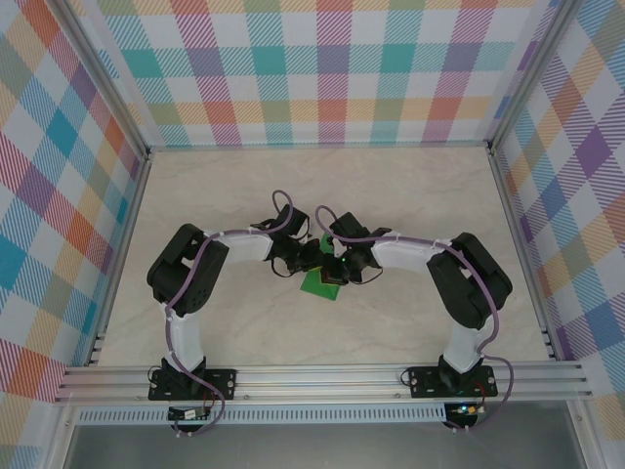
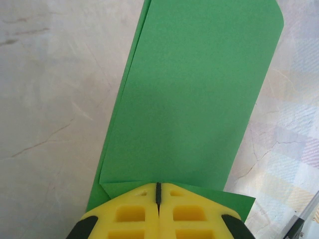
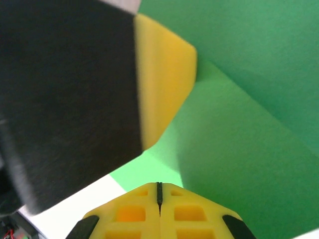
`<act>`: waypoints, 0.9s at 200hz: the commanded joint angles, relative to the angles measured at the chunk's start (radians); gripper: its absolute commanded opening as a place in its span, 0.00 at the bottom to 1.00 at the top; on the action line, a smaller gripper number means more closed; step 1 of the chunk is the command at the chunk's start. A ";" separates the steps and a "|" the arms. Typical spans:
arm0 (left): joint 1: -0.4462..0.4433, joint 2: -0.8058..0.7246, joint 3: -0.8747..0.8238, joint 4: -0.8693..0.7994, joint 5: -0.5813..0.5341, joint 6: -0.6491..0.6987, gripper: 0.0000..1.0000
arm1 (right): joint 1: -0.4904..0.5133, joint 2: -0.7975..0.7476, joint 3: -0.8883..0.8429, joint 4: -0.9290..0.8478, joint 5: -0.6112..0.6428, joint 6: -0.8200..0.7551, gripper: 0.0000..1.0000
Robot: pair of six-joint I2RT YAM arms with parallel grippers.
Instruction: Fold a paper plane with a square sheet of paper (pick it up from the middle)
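Observation:
The green sheet of paper (image 1: 318, 284) lies at the table's middle, folded into a long layered shape. In the left wrist view the paper (image 2: 194, 99) stretches away from my fingers, face up, with a diagonal flap near them. My left gripper (image 2: 158, 185) is shut, its tips resting on the paper's near end. My right gripper (image 3: 159, 185) is shut too, tips at the paper (image 3: 239, 149), where one layer stands raised along a crease. One yellow finger of the left gripper (image 3: 164, 74) touches that paper. From above, the left gripper (image 1: 317, 266) and the right gripper (image 1: 337, 269) meet over the sheet.
The pale marble table (image 1: 410, 195) is boxed in by checked walls (image 1: 322, 68) at the back and both sides. An aluminium rail (image 1: 322, 376) carrying the arm bases runs along the near edge. Both arms bend inward, crowding the centre.

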 commanded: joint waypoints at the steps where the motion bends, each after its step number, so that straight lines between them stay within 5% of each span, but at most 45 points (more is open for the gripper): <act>1: -0.006 0.065 -0.058 -0.081 -0.102 -0.004 0.03 | 0.004 0.023 0.000 0.021 0.029 0.038 0.00; 180: -0.006 0.079 -0.070 -0.097 -0.149 -0.024 0.01 | 0.003 -0.008 -0.056 -0.135 0.004 -0.098 0.00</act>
